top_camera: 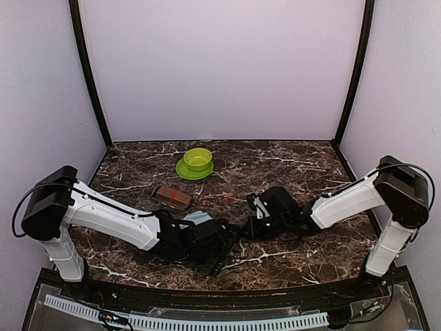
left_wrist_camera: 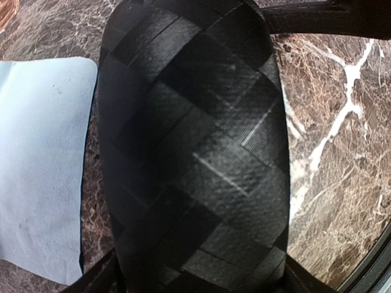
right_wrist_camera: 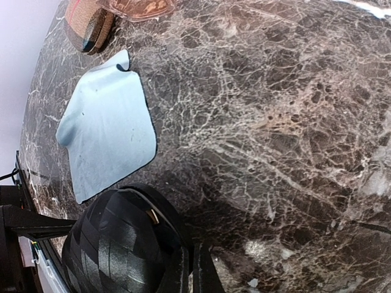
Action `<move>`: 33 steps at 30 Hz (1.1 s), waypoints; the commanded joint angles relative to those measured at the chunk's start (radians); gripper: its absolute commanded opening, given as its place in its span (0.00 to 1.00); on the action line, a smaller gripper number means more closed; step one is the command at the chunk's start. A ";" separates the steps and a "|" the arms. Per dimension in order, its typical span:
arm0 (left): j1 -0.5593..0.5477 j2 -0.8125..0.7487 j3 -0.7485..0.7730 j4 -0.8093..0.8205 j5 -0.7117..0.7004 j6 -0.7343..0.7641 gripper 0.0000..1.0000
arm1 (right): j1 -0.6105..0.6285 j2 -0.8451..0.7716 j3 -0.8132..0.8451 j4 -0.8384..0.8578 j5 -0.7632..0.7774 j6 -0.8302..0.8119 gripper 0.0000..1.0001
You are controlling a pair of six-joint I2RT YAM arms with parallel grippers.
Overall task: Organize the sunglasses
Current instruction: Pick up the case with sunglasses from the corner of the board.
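Left wrist view: the left gripper [left_wrist_camera: 198,282] straddles a black woven case [left_wrist_camera: 195,140], jaws wide; whether they press it cannot be told. The right gripper [right_wrist_camera: 193,268], pinched closed and holding nothing, sits just beside that case. Reddish-brown sunglasses [right_wrist_camera: 137,6] lie well beyond the case, past a pale blue cloth [right_wrist_camera: 107,137].

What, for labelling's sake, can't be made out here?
Reddish-brown translucent sunglasses: right wrist view, cut off by top edge.
Black woven oval case: contents hidden by its shell, every view.
Left gripper: whether its jaws touch that case; cropped by left wrist view's bottom edge, under its arm in top view.
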 commanded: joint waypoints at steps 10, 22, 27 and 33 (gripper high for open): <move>0.033 -0.053 -0.060 0.001 -0.008 0.005 0.60 | -0.004 -0.020 -0.039 0.053 -0.101 0.008 0.16; 0.046 -0.056 -0.086 -0.002 -0.013 0.012 0.58 | -0.082 -0.031 -0.142 0.192 -0.261 0.052 0.20; 0.049 -0.052 -0.093 -0.001 -0.015 0.021 0.58 | -0.110 0.001 -0.177 0.285 -0.348 0.095 0.20; 0.049 -0.058 -0.088 -0.009 -0.024 0.032 0.58 | -0.121 -0.003 -0.180 0.269 -0.353 0.080 0.20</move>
